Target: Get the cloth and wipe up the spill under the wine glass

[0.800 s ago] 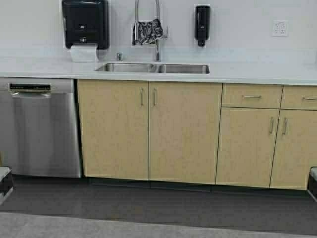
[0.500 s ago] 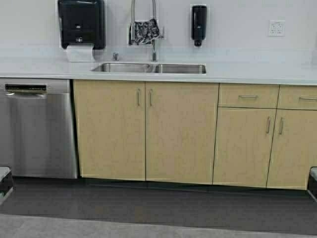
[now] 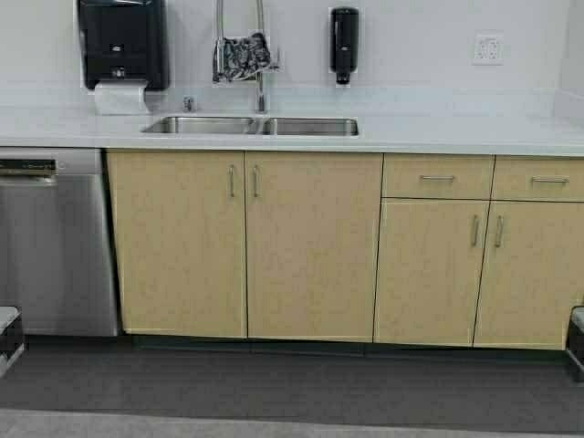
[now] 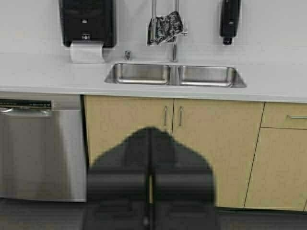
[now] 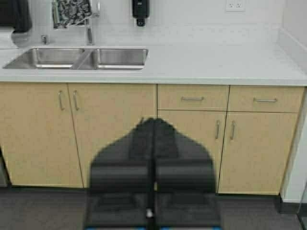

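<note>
Step in hand, as I judge it: the approach, with nothing yet grasped. The cloth hangs over the faucet, upper left of centre in the high view, above the double sink set into the surface. No wine glass and no spill in any view.

Left end effector low in the middle of its wrist view, fingers pressed together, holding nothing. Right end effector the same: pinched tight, empty. In the high view only slivers of the arms show at the lower corners.

Next move, by my reading: close in on the sink, raise an arm, spread its fingers, and take the cloth off the faucet.

Containers: both sink basins look bare. Paper towel dispenser at upper left with a sheet hanging out; soap dispenser right of the faucet.
</note>
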Robot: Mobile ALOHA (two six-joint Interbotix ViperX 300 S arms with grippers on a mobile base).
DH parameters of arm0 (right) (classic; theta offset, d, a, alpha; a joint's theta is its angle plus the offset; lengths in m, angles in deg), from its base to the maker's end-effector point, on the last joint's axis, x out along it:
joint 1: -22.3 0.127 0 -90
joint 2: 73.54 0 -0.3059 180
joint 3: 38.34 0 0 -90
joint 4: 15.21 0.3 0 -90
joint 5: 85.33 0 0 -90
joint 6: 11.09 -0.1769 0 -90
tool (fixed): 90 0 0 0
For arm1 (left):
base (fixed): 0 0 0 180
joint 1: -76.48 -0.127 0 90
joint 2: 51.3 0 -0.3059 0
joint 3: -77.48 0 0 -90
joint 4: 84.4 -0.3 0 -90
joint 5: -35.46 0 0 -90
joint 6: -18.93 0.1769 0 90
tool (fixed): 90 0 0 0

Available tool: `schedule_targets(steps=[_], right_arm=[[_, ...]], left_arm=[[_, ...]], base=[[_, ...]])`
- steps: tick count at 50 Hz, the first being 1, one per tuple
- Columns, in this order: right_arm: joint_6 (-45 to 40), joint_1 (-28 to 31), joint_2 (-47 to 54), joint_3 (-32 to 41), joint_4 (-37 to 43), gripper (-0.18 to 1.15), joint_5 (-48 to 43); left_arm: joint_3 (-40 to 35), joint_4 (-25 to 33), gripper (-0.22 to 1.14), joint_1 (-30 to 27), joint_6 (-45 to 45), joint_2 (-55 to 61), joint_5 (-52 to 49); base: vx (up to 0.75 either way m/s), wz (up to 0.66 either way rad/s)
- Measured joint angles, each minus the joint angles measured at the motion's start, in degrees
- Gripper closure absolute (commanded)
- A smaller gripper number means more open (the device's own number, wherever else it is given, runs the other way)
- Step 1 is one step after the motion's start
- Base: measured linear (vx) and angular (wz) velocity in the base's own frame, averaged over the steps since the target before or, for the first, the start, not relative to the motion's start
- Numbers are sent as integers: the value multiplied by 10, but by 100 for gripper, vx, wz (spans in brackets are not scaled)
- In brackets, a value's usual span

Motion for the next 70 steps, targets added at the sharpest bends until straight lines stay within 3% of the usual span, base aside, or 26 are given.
schedule_targets(steps=[70], right_arm=[[-22,-8,-22,2,-7,92,0]], left_arm=[[-1,-4,89,0,-3,14,19]], base=[[25,7]])
